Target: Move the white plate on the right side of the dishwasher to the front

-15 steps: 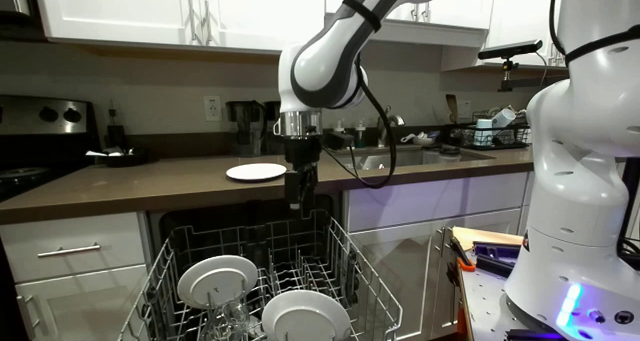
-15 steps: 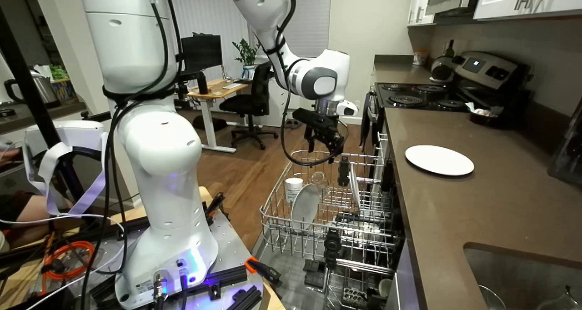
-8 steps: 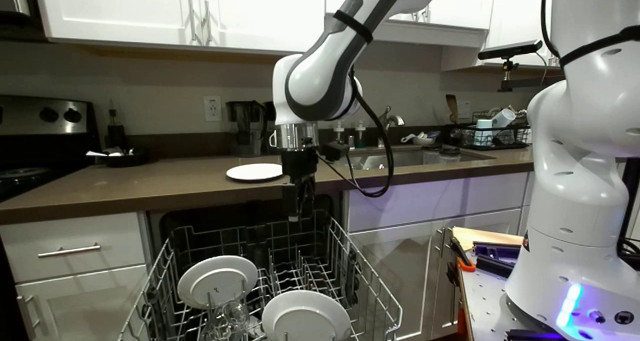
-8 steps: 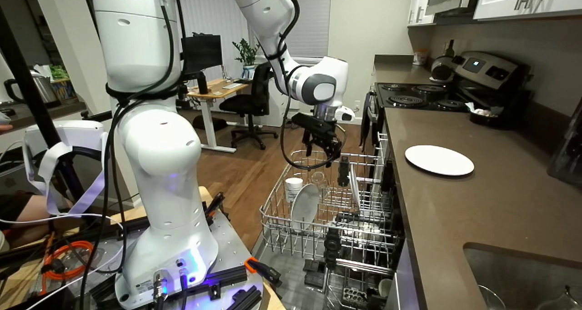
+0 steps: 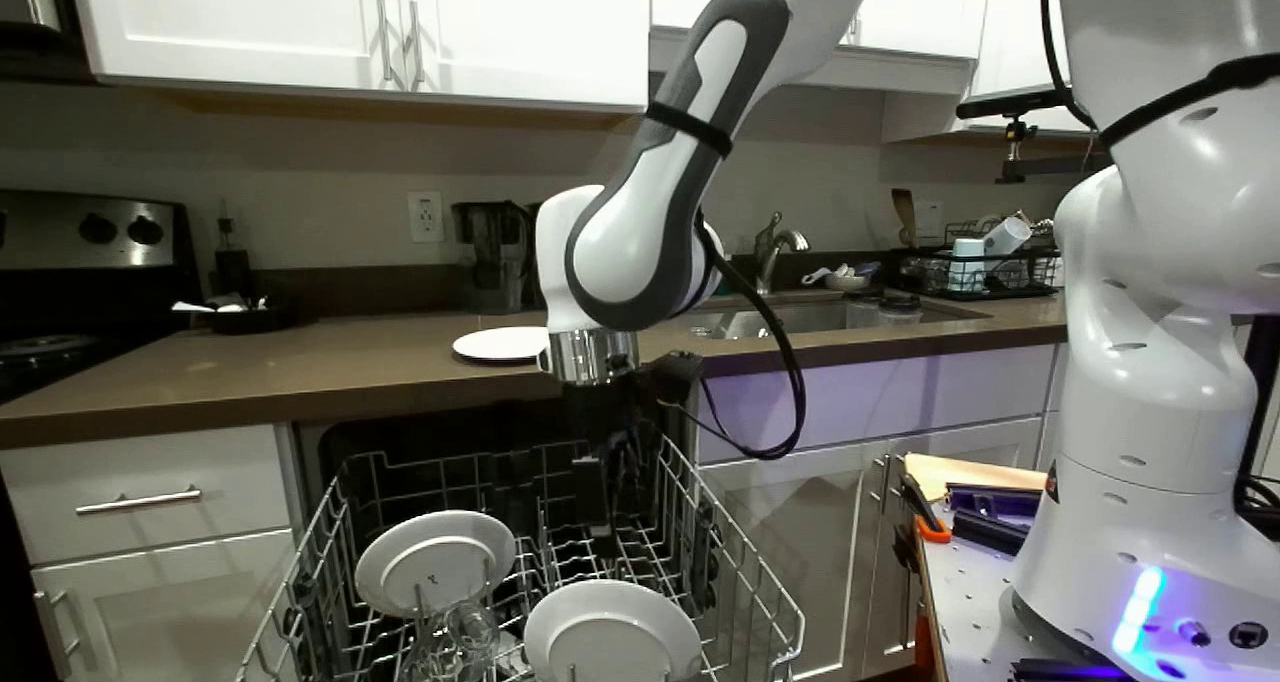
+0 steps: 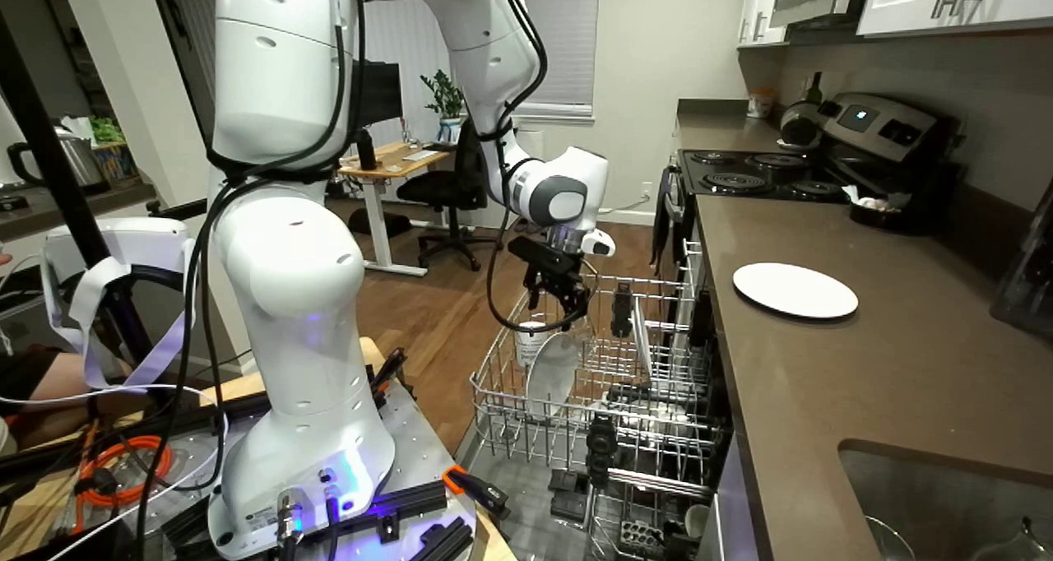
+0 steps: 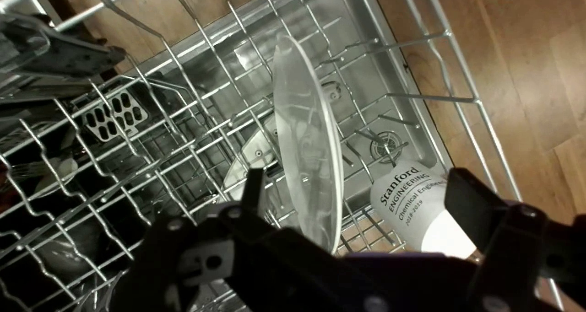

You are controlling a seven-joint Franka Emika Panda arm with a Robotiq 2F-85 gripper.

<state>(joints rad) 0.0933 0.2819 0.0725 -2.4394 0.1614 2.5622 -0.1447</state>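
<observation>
The white plate [image 5: 613, 627] stands upright and tilted in the right part of the dishwasher rack [image 5: 755, 567]. It also shows in an exterior view [image 6: 551, 372] and nearly edge-on in the wrist view [image 7: 307, 142]. My gripper [image 5: 605, 532] points down above the rack, behind the plate in that view; it also shows in an exterior view [image 6: 557, 308]. In the wrist view its fingers [image 7: 361, 195] are wide apart and hold nothing. The plate's near end shows between them, closer to the left finger; whether finger and plate are level in height I cannot tell.
A white printed cup [image 7: 403, 207] stands in the rack by the right finger. The second white plate [image 5: 435, 562] and clear glasses [image 5: 460, 637] are at the rack's left. A flat white plate [image 6: 794, 289] lies on the counter [image 6: 864, 380]. Rack tines surround the plate.
My gripper has moved down from above the rack to near the plate's upper part. It has also shifted a little towards the robot's base. The plates have not moved.
</observation>
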